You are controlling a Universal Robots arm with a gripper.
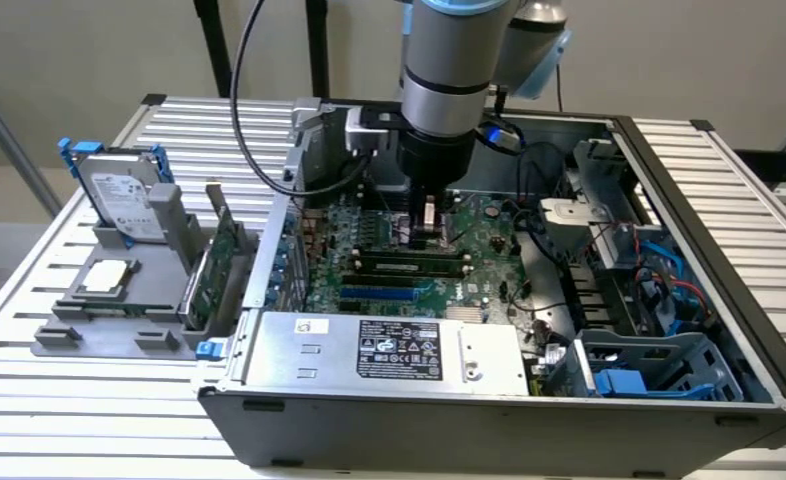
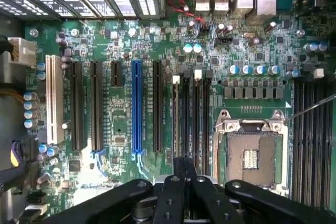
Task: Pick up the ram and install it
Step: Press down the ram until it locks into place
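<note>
An open computer case (image 1: 687, 400) is seen across the centre and right of the exterior frame, with the green motherboard (image 1: 366, 230) exposed inside it. The arm is lowered into the case from the top centre, and the gripper (image 1: 428, 225) is held just above the board at mid-frame. In the wrist view the gripper (image 2: 184, 163) is seen with its fingers (image 2: 169, 192) drawn together, no gap being left between them, and nothing held between them can be made out. The ram (image 1: 404, 264) is seen just below the gripper in the exterior frame, laid lengthwise along the row of dark slots and apparently seated in one of them, above the blue slot (image 1: 386, 293). In the wrist view the empty processor socket (image 2: 251, 156) is found beside the fingertips. At the lower centre of the exterior frame a power supply (image 1: 386, 350) is mounted. At the left, outside the case, a hard drive (image 1: 120, 195), a processor chip (image 1: 106, 278) and an expansion card (image 1: 210, 270) are kept on a grey holder (image 1: 86, 335).
</note>
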